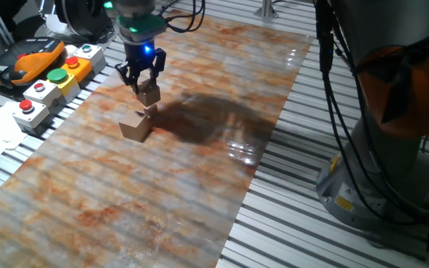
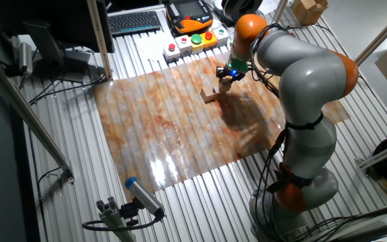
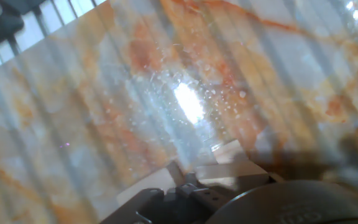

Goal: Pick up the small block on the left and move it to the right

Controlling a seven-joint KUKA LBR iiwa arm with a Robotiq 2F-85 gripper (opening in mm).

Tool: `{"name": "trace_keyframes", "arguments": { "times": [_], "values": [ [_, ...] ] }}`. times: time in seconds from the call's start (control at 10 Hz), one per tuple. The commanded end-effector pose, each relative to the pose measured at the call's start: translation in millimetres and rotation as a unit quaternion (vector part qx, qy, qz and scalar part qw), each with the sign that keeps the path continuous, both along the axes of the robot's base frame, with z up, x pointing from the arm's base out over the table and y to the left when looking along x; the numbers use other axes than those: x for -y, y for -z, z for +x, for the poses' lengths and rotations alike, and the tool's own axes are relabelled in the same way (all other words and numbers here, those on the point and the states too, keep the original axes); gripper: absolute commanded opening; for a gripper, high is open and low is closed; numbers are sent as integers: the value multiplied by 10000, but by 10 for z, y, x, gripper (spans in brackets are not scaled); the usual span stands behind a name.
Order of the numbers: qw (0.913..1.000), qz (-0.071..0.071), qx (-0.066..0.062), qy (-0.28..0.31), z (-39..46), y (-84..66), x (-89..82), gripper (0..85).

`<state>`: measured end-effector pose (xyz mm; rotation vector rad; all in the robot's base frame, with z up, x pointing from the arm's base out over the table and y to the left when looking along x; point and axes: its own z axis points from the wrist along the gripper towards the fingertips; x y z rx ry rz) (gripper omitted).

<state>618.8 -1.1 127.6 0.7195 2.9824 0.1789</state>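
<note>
My gripper is shut on the small block, a pale tan wooden cube that hangs a little above the marbled mat. The largest, darker brown cube rests on the mat just in front of and below it. In the other fixed view the gripper holds the small block to the right of the darker cube. The hand view is blurred; a pale edge shows above the gripper body, and I cannot tell what it is. The tiny brown cube does not show clearly.
Boxes with red and green buttons and an orange teach pendant lie off the mat's left edge. The arm's base stands to the right on the slatted table. A keyboard lies at the back.
</note>
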Motion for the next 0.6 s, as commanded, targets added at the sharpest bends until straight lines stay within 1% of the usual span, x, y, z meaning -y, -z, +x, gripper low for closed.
{"name": "trace_keyframes", "arguments": {
  "times": [0.0, 0.1, 0.2, 0.4, 0.5],
  "values": [
    [9997, 239, -88, 61, 1, 1, 0, 0],
    [9997, 206, -106, 92, 1, 1, 0, 0],
    [9995, 247, -147, 146, 30, -43, -71, 0],
    [9987, 315, -244, 332, 131, -191, -384, 0],
    [9985, 322, -253, 370, 155, -222, -529, 0]
  ]
}}
